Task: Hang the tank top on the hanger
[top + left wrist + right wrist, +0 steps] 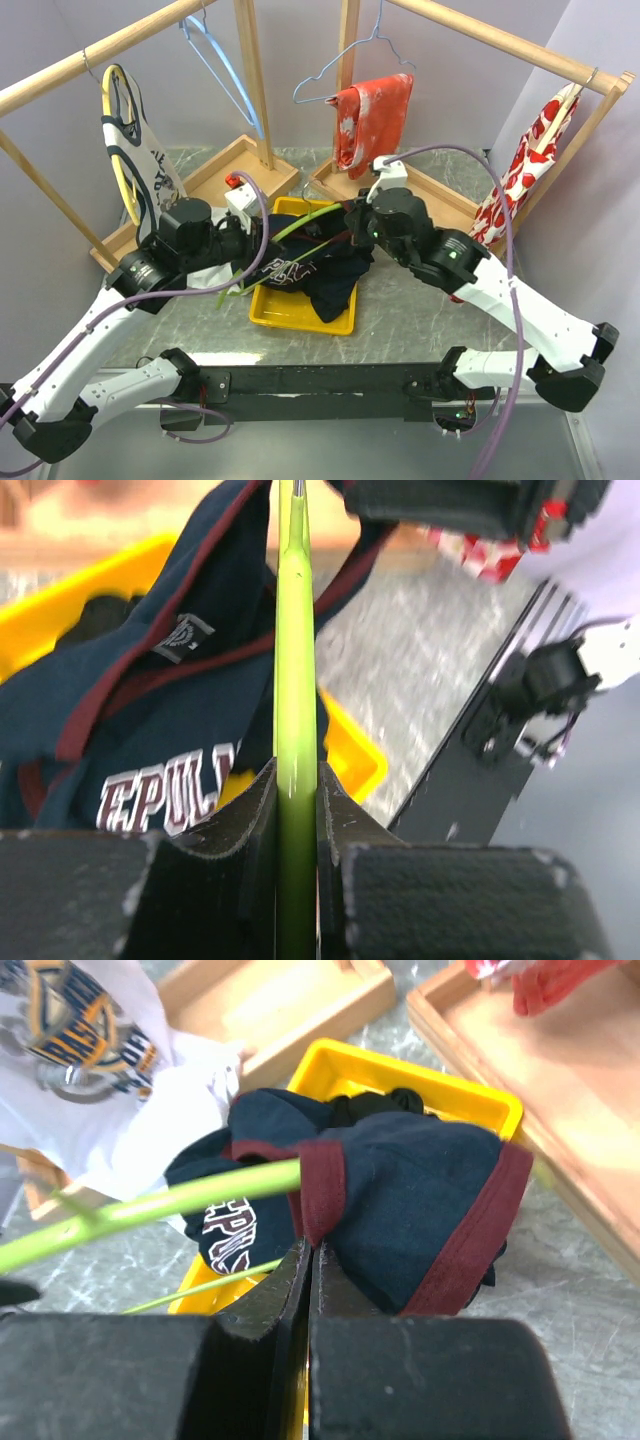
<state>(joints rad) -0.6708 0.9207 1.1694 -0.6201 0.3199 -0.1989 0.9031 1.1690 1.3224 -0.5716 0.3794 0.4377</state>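
Clamping one hanger (295, 660): left claw (296, 780) | pinching one tank top (410, 1190): right claw (308, 1260) | one yellow tray (290, 318)

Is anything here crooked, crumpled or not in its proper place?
Nothing is spilled or broken. The tank top hangs crumpled over the yellow tray, not spread out; the right gripper pinches its red trim. The hanger, clamped in the left gripper, is tilted, one end inside the fabric.
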